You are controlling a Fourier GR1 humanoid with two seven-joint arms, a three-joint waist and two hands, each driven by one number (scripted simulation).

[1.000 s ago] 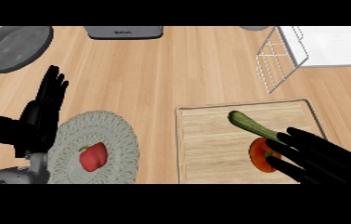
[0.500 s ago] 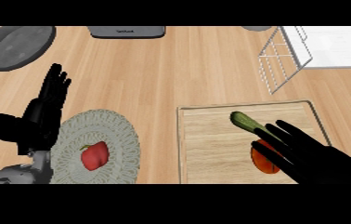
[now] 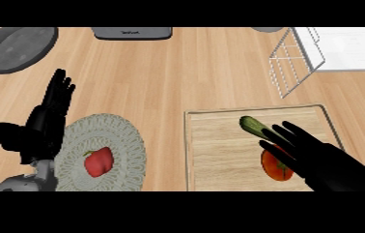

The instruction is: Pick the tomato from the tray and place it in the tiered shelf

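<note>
A red-orange tomato (image 3: 274, 168) lies on the wooden tray (image 3: 221, 150) at the lower right, next to a green cucumber (image 3: 252, 125). My right hand (image 3: 317, 157) hovers over the tomato with fingers straight and spread, covering only its upper right part; whether it touches the tomato I cannot tell. The white wire tiered shelf (image 3: 299, 60) stands at the upper right, beyond the tray. At the left edge my left hand (image 3: 46, 116) rests open, fingers pointing up.
A woven round plate (image 3: 118, 140) at the lower left holds a red pepper (image 3: 98, 161). A dark round pan (image 3: 21, 46) sits at the upper left. A grey appliance (image 3: 132, 32) stands at the back edge.
My right hand has slid a little left and forward over the tomato. The left hand and all objects stay put.
</note>
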